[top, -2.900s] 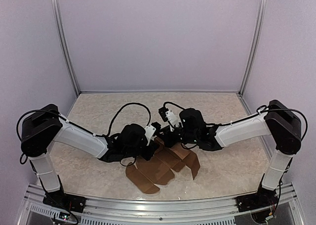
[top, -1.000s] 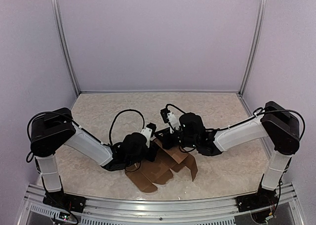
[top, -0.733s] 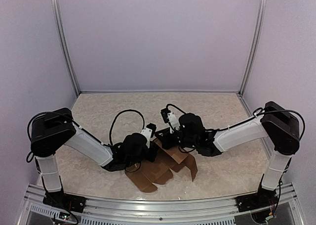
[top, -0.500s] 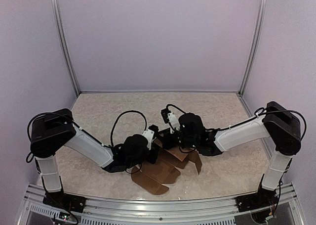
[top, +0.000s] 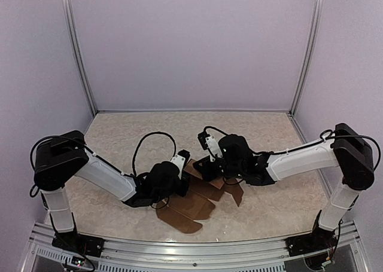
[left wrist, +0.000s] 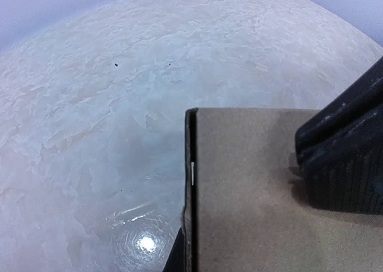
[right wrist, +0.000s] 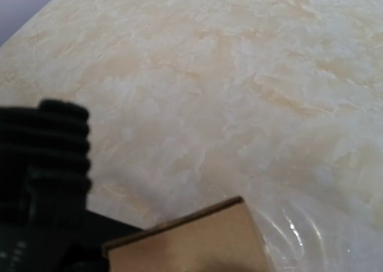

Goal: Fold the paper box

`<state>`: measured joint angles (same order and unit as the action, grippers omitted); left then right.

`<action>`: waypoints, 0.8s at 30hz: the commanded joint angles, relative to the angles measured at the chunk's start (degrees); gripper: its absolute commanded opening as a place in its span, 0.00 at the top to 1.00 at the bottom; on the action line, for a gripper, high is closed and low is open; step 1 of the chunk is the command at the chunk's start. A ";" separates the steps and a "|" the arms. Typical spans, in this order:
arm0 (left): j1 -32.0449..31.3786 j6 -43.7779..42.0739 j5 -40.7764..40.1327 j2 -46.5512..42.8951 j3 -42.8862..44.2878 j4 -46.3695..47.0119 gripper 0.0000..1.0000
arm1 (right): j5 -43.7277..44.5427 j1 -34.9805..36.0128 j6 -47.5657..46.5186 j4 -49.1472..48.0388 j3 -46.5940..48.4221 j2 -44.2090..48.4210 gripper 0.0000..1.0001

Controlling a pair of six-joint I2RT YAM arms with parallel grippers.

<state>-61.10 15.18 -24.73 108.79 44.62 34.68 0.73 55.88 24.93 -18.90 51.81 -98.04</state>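
The paper box [top: 192,205] lies largely unfolded on the table [top: 119,140] between both arms. Only the panels at its far end appear raised, so most folding remains. The left jaws grip cardboard; whether the right jaws do cannot be determined.

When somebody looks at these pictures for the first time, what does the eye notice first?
The brown paper box, a mostly flat sheet with spread flaps, lies at the front middle of the marbled table. The left arm and right arm bend inward and meet over its far edge; the left jaws hold it, and whether the right jaws do cannot be told.
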 commanded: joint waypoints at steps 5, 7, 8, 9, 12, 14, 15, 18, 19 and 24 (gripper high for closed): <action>0.11 -3.12 -1.75 -2.09 1.80 -3.94 0.79 | 1.81 0.62 -1.69 3.63 0.62 0.48 0.94; 0.13 -2.36 -2.00 -2.11 1.63 -3.70 0.71 | 1.81 0.56 -1.63 3.56 0.47 0.48 0.94; 0.14 -1.96 -1.88 -2.05 1.59 -3.62 0.68 | 1.75 0.55 -1.64 3.47 0.40 0.48 0.94; 0.15 -1.81 -1.61 -2.02 1.60 -3.57 0.66 | 1.73 0.56 -1.72 3.43 0.33 0.60 0.95; 0.13 -0.90 -0.52 -1.91 0.65 -2.62 0.63 | 1.90 0.55 -1.89 3.43 0.14 0.98 0.96; 0.11 -0.23 -0.06 -2.28 -1.10 -0.39 0.57 | 1.91 0.56 -2.11 3.34 0.00 1.42 0.96; 0.12 0.55 -0.19 -2.83 -2.18 0.99 0.46 | 1.92 0.58 -2.16 3.29 -0.16 1.58 0.96; 0.23 1.88 -0.29 -3.77 -4.96 5.37 0.22 | 2.09 0.62 -2.33 2.55 -0.84 2.25 0.96; 0.24 2.03 -0.05 -3.99 -5.50 6.45 0.21 | 2.16 0.58 -2.37 2.41 -1.02 2.38 0.96; 0.13 2.52 -0.01 -4.52 -8.56 12.54 0.21 | 2.41 0.61 -3.10 2.03 -1.77 3.36 0.96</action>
<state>-61.08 16.53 -24.80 106.21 37.93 40.73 2.20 55.88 23.00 -17.61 51.33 -96.84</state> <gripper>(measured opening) 0.785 0.037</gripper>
